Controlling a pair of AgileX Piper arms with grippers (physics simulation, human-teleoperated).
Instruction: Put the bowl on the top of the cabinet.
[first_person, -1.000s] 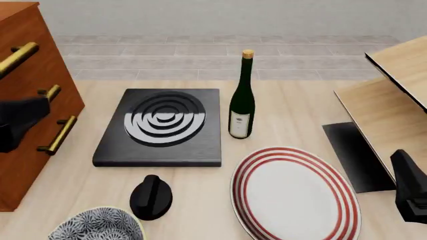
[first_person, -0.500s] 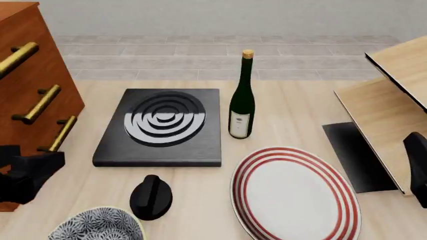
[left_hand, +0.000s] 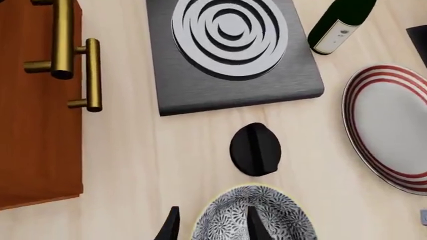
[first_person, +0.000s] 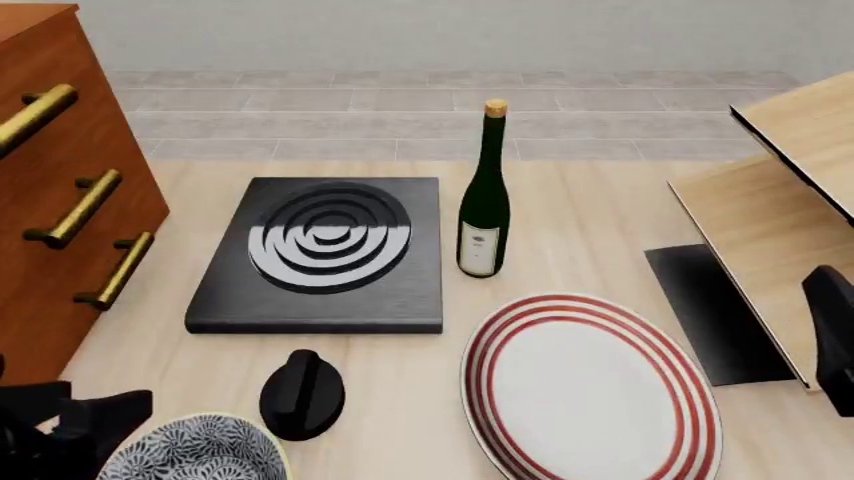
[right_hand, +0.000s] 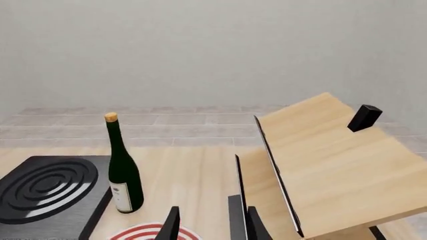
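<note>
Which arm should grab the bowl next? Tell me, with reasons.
Left. The left gripper hangs open right at the bowl, its fingers either side of the near rim, with the cabinet on that same side. The right gripper faces the wine bottle and shelf unit, far away.

We see both arms as matte black, angular shells: the left gripper (left_hand: 212, 227) shows two thin, pointed black fingers, the right gripper (right_hand: 210, 225) the same

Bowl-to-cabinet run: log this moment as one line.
phase: approach | left gripper: open, straddling bowl rim, no grip | right gripper: open, idle | bowl: on table | cabinet: top not reached
</note>
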